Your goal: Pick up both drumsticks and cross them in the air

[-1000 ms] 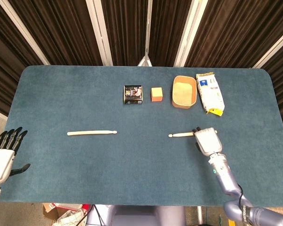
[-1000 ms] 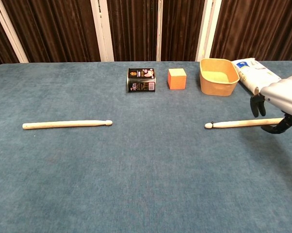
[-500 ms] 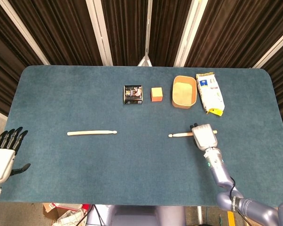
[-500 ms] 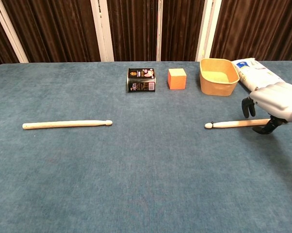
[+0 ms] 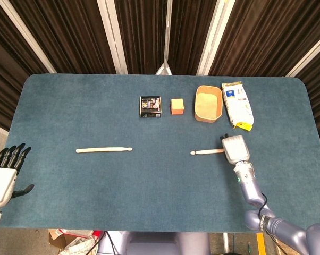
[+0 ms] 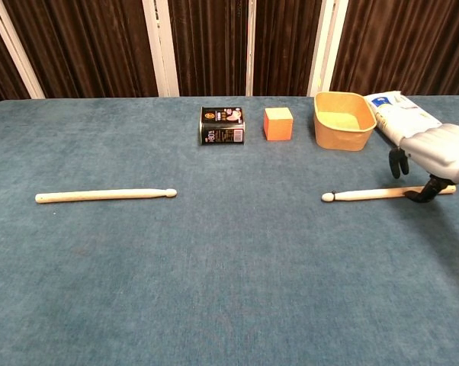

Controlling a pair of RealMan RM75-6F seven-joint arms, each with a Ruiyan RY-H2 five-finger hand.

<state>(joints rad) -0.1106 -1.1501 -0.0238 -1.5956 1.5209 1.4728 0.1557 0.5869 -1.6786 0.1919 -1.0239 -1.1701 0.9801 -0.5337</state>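
Two pale wooden drumsticks lie flat on the blue table. The left drumstick rests alone with its tip pointing right. Further right lies the right drumstick, tip pointing left. My right hand hovers over its butt end, fingers behind the stick and thumb in front, apart and not closed around it. My left hand stays off the table's front left edge, fingers spread and empty, far from the left stick. It does not show in the chest view.
Along the back of the table stand a black can, an orange cube, a tan tub and a white packet. The packet lies just behind my right hand.
My right hand has shifted a little right and back along the right drumstick's butt end. Both sticks and my left hand have stayed where they were.
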